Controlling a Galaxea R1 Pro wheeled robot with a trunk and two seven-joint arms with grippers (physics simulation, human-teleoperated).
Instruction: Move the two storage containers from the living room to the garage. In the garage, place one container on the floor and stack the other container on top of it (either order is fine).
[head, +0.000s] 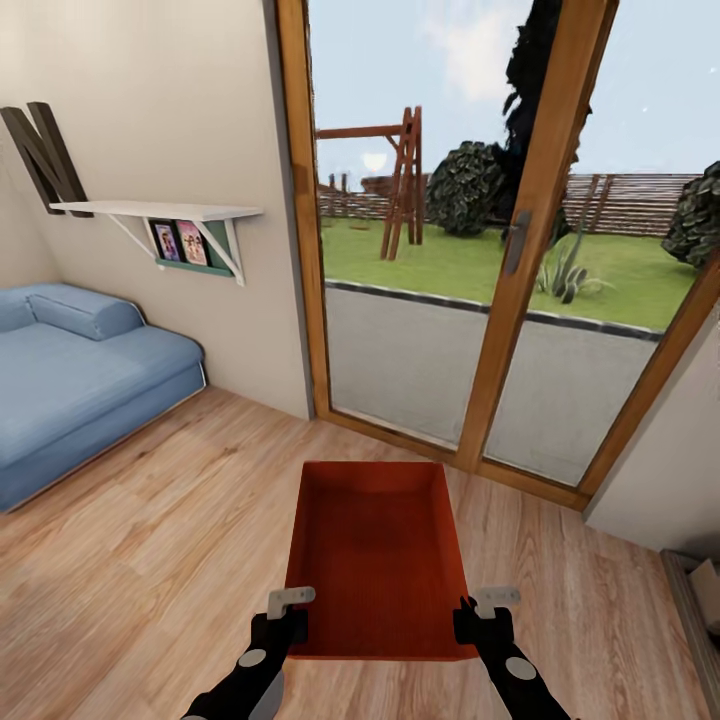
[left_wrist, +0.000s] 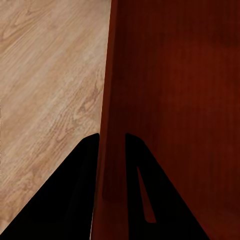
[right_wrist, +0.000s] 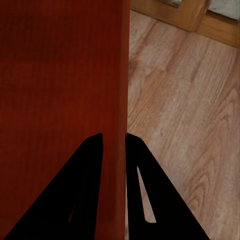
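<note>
Looking over both arms, the head view showed an orange-red rectangular open-topped storage container (head: 375, 555) between the left tool (head: 292, 625) and right tool (head: 470, 622), above the light wood plank floor (head: 150, 560) near the wood-framed glass doors (head: 520, 250).

At the left wrist, the left tool (left_wrist: 111, 150) pinched its thin wall.

At the right wrist, the right tool (right_wrist: 114, 150) did likewise.

Judging by this, the garage trip and stacking remained.

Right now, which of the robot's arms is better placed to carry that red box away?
Neither alone; it takes both. The left gripper pinches the storage container by its left wall and the right gripper pinches the right wall, each near the robot's end. Each wrist view shows fingers straddling a thin wall.
</note>
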